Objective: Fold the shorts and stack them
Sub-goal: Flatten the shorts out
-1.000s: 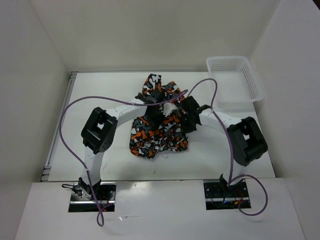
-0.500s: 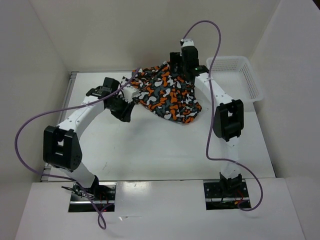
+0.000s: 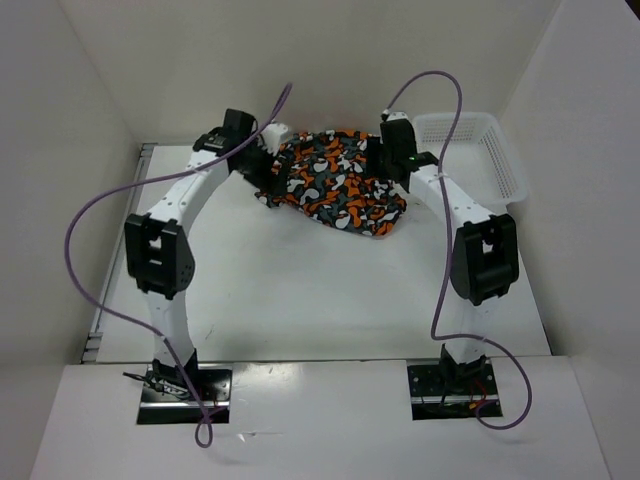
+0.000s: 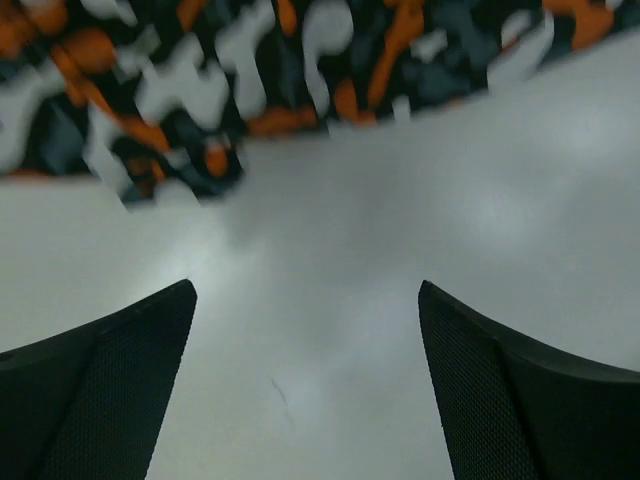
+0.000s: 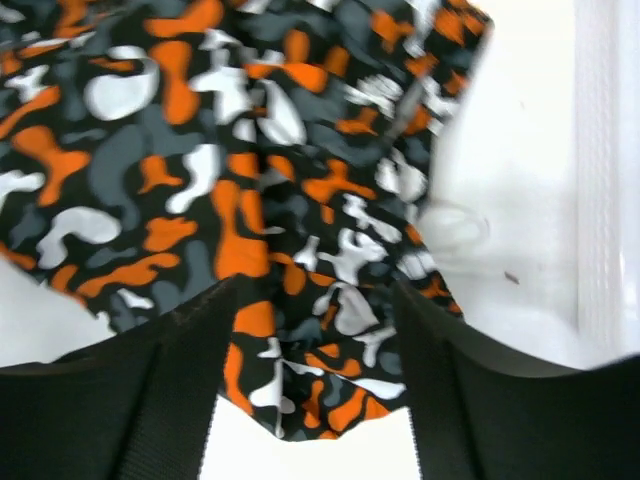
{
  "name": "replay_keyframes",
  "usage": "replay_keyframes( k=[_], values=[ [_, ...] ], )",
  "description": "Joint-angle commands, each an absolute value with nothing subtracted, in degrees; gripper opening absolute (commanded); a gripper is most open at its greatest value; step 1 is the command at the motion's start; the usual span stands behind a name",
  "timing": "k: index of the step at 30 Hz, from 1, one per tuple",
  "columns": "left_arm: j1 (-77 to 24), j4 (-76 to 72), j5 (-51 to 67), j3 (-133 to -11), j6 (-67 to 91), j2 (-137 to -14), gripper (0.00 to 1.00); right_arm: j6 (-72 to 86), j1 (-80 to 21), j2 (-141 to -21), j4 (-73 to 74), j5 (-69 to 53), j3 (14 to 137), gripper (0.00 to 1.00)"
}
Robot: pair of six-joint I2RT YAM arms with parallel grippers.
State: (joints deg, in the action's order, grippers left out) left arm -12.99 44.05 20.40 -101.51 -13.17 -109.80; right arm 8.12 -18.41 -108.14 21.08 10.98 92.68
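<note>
The shorts (image 3: 335, 190), in an orange, white, black and grey print, lie spread flat at the far middle of the table. My left gripper (image 3: 268, 172) is at their left edge. In the left wrist view it (image 4: 306, 290) stands wide open over bare table, with the shorts (image 4: 250, 80) just beyond its fingertips. My right gripper (image 3: 388, 160) hovers over the shorts' right end. In the right wrist view its jaws (image 5: 315, 285) are apart, and a corner of the shorts (image 5: 200, 150) lies between and beneath them, not pinched.
A white lattice basket (image 3: 470, 155) stands at the far right corner, close to my right arm, and its rim (image 5: 600, 180) shows in the right wrist view. White walls enclose the table on three sides. Purple cables loop over both arms.
Both arms swung from the table's middle to the far side, carrying the bunched shorts and laying them out flat there. The left gripper opened and let go; the right jaws have parted.
</note>
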Motion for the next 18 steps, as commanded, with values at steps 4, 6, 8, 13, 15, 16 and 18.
replay_keyframes(
  k=[4,6,8,13,15,16,18],
  values=[
    [-20.21,34.63,12.14,-129.77,-11.16,-128.03,1.0,14.5,-12.48,-110.38,22.59,13.44,91.14,0.65],
    [-20.74,35.41,11.07,-144.57,-10.55,-136.99,1.0,14.5,-12.48,-112.84,22.06,14.5,92.37,0.78],
    [-21.26,38.21,11.07,-154.99,-9.76,-146.36,1.0,15.12,-11.96,-114.77,22.06,14.5,93.08,0.84],
    [-21.79,42.79,11.77,-171.9,-9.76,-159.77,1.0,15.64,-11.43,-116.98,22.68,13.98,92.47,0.87],
    [-21.8,44.21,11.26,-172.44,-9.76,-162.68,1.0,16.35,-11.43,-118.12,23.29,13.37,91.76,0.88],
    [-21.8,44.91,9.16,-171.92,-9.76,-164.08,1.0,16.35,-11.43,-118.12,23.29,13.36,91.15,0.88],
    [-21.8,44.91,7.39,-171.91,-9.14,-165.23,1.0,16.87,-11.43,-119.79,23.29,12.83,90.62,0.88]
  ],
)
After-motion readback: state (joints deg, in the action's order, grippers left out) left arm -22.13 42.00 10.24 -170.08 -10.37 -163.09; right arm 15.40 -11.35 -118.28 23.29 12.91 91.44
